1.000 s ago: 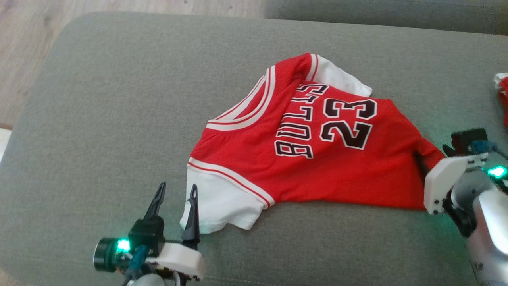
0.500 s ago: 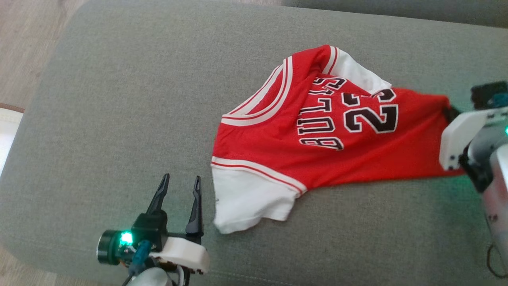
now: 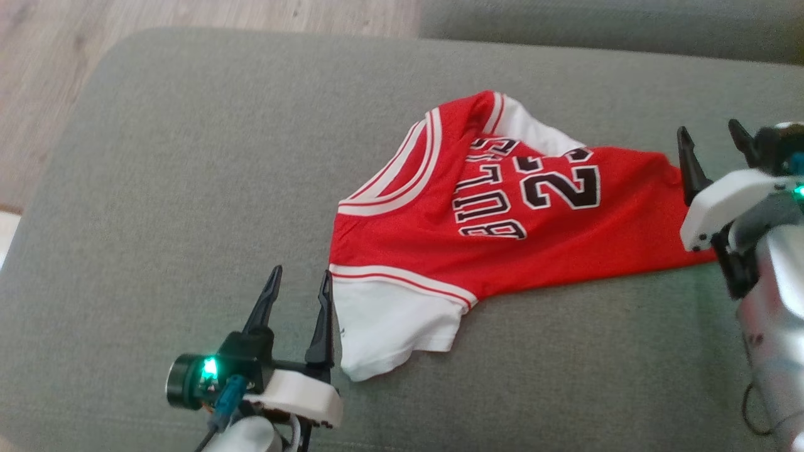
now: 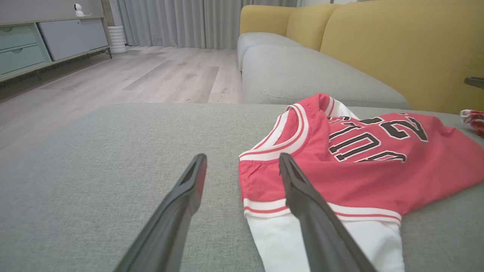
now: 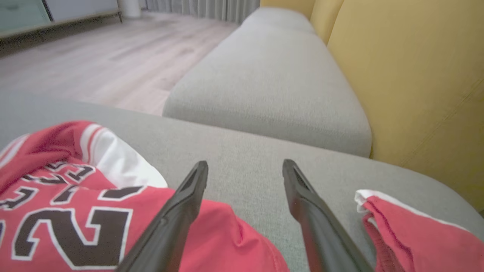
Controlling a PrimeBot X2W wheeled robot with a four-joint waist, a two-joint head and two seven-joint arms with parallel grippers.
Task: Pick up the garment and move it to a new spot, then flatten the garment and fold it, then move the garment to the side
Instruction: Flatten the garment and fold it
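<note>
The left arm reaches in low from the near edge. Its left pincer [image 3: 301, 271] is spread wide and holds nothing, the fingers pointing away across the grey cushion [image 3: 188, 188], one tip just beside the near white sleeve [image 3: 389, 326]. The right arm comes in from the right. Its right pincer [image 3: 708, 127] also gapes empty, one finger above the hem [image 3: 666, 207], the other above bare cushion. The jersey [image 3: 502, 251] lies on the cushion, lettering up, its long axis running side to side, with the neckline [image 3: 396, 182] toward the robot's left and the hem toward its right.
</note>
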